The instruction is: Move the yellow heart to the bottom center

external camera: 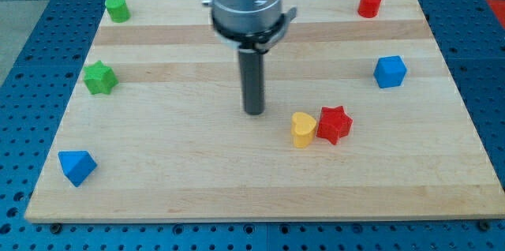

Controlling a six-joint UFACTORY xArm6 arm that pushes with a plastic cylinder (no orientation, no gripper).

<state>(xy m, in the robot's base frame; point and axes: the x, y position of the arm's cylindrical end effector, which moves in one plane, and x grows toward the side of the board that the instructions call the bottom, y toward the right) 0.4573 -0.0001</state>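
Observation:
The yellow heart (303,129) lies on the wooden board (197,180), right of the middle, touching the red star (334,124) on its right. My tip (254,112) stands on the board to the left of the yellow heart and slightly above it in the view, apart from it by a small gap.
A green cylinder (117,8) sits at the top left, a green star (100,77) at the left, a blue triangular block (76,166) at the bottom left. A red cylinder (369,3) sits at the top right, a blue cube (390,71) at the right.

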